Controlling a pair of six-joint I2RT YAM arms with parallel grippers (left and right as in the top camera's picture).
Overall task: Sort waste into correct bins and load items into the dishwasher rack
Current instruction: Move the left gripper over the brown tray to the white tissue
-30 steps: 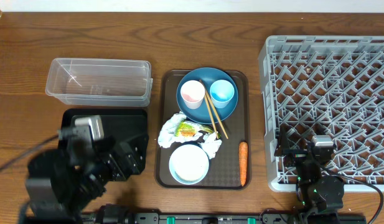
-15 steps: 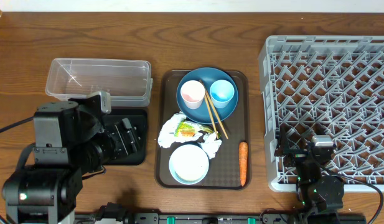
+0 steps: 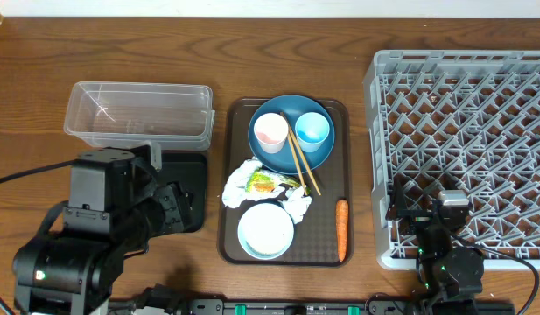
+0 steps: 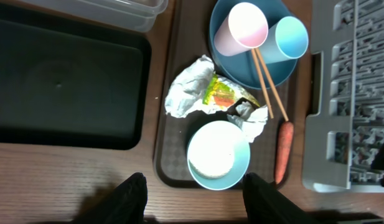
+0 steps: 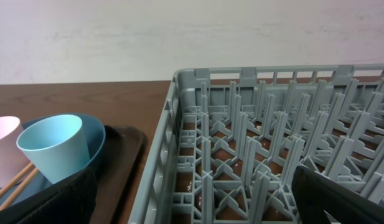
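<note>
Ok, left wrist view: the left fingers [image 4: 132, 198] are seen partly spread, with nothing held between them. The small bowl [image 4: 218, 154] is found just ahead of their gap, on the brown tray [image 4: 172, 158]. The napkins [image 4: 190, 93] lie beyond it and the carrot [image 4: 283, 152] ahead to the right. The pink cup [image 4: 241, 28], light blue cup [image 4: 286, 38] and chopsticks [image 4: 266, 84] are set farther ahead on a blue plate [image 4: 241, 71]. The black tray [image 4: 61, 81] is ahead-left, with the clear tub [image 4: 117, 9] beyond it.

Right wrist view: the right fingers [image 5: 55, 199] are spread wide and empty. The rack [image 5: 241, 155] is directly ahead, and no items are seen on its pegs.

Overhead: nothing is judged sorted or loaded yet. Both bins and the rack are seen bare on the table [image 3: 42, 61]. All waste and items are left on the brown tray, right of the left fingers, so the whole task is left.
</note>
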